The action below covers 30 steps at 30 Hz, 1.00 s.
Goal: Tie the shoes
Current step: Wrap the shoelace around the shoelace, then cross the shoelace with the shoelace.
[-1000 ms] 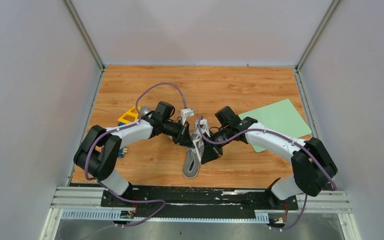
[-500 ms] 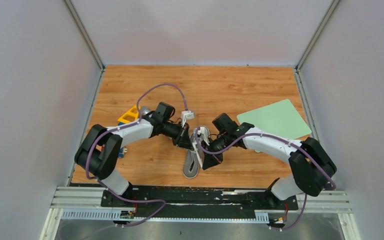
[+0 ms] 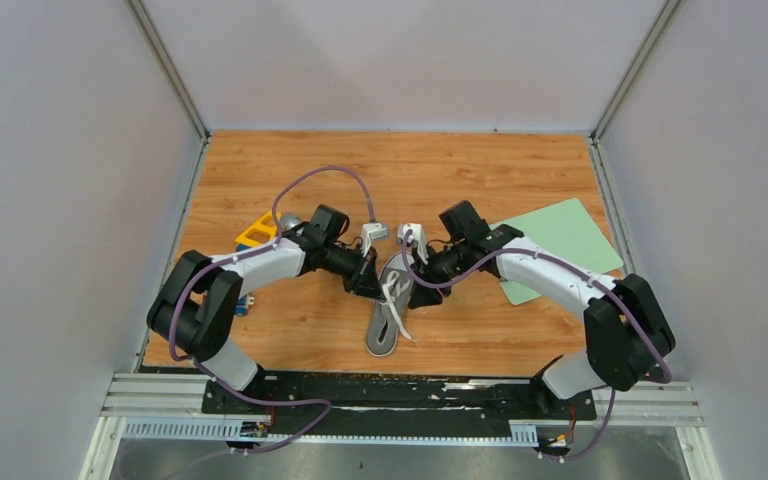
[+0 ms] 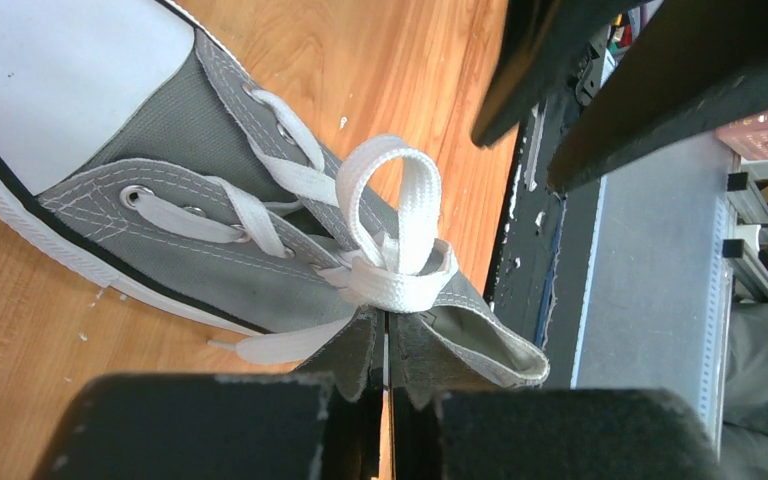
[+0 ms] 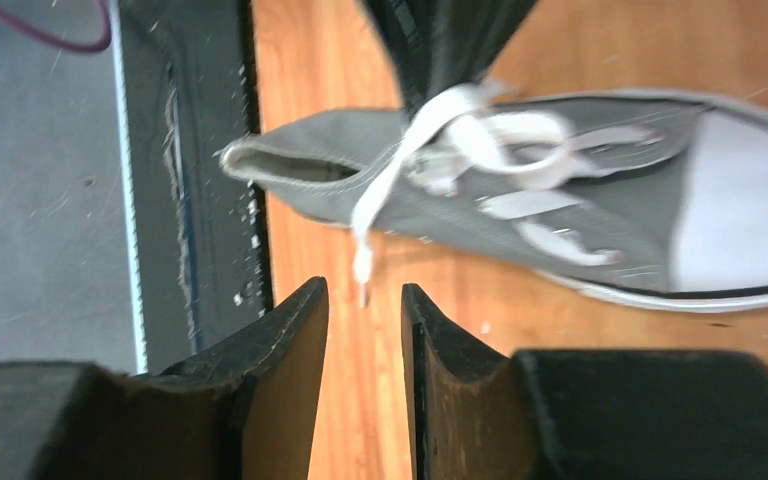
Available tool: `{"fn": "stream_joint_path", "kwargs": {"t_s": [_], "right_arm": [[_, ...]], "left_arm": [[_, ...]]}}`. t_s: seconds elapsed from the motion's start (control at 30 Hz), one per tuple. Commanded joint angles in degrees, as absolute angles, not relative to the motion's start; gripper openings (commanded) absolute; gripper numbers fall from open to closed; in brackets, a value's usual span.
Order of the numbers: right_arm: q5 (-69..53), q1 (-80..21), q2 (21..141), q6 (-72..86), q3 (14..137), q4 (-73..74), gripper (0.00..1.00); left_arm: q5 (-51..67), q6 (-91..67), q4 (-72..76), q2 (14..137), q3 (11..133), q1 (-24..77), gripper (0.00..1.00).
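The grey sneaker [image 3: 384, 332] lies on the wooden table between my arms, its white toe cap towards the far side. It also shows in the left wrist view [image 4: 160, 200] and the right wrist view [image 5: 580, 210]. My left gripper [image 3: 372, 284] is shut on a white lace at the shoe's collar [image 4: 388, 350]. A lace loop [image 4: 392, 200] stands above a crossed knot. My right gripper [image 3: 422, 294] is open by a narrow gap and empty [image 5: 365, 295], just right of the shoe. A loose lace end [image 5: 362, 255] hangs in front of it.
A pale green mat [image 3: 556, 240] lies at the right. A yellow block [image 3: 256, 232] and a small blue item [image 3: 245, 305] lie by the left arm. The black base rail [image 3: 400, 390] runs along the near edge.
My right gripper has let go of the lace and moved towards the far side. A lace end now trails off the shoe's right side. My left gripper has held still.
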<state>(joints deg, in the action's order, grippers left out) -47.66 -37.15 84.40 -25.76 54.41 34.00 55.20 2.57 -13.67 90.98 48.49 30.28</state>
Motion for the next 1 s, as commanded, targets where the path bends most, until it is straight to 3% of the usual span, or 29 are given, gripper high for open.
{"fn": "stream_joint_path", "kwargs": {"t_s": [0.0, 0.33, 0.57, 0.7, 0.77, 0.97], "right_arm": [[-48.4, -35.3, 85.6, -23.2, 58.3, 26.8, 0.35], [-53.6, -35.1, 89.6, -15.8, 60.2, 18.0, 0.45], [-51.8, -34.4, 90.3, -17.6, 60.3, 17.9, 0.47], [-53.4, -34.1, 89.9, -17.2, 60.2, 16.6, 0.59], [-54.8, -34.1, 90.2, -16.9, 60.6, 16.4, 0.56], [-57.6, -34.1, 91.4, -15.5, 61.6, 16.4, 0.20]], "left_arm": [[57.8, 5.4, -14.6, 90.4, 50.1, 30.3, 0.03], [60.4, 6.8, -14.7, 89.4, 49.6, 30.3, 0.03], [61.7, 8.0, -15.3, 89.4, 49.7, 30.4, 0.00], [62.3, 8.4, -15.4, 88.7, 49.5, 30.5, 0.00], [62.5, 8.5, -15.5, 88.7, 49.5, 30.5, 0.00], [62.7, 9.1, -16.2, 88.8, 49.9, 30.6, 0.00]]}}
